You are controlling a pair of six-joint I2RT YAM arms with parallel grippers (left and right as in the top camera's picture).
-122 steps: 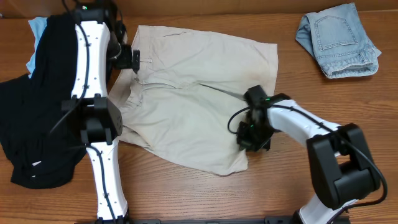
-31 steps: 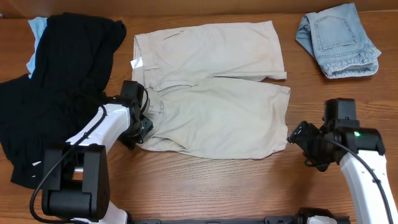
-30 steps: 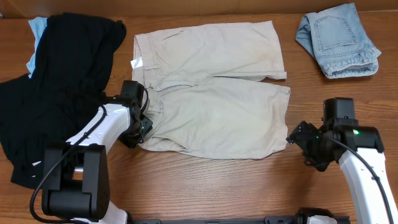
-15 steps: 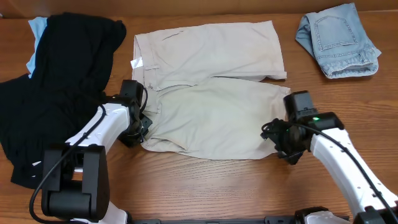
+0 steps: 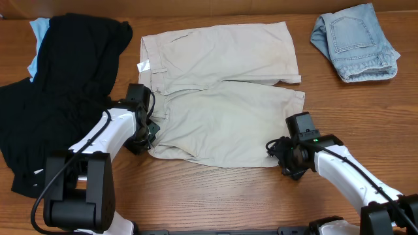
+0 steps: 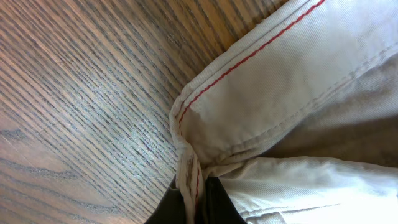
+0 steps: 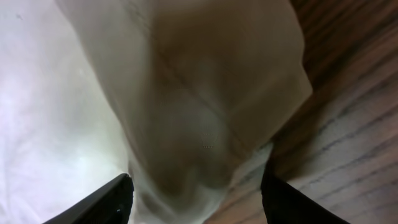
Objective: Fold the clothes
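One pair of beige shorts [image 5: 222, 98] is spread flat at the middle of the wooden table [image 5: 215, 196], legs pointing right. Its lower waistband corner is pinched tight by the closed left gripper [image 5: 147, 130]. The lower leg's hem is straddled by the right gripper [image 5: 282, 153], spread wide with nothing clamped. A black garment [image 5: 59, 85] is heaped at left, and denim shorts [image 5: 356, 42] are seen far right.
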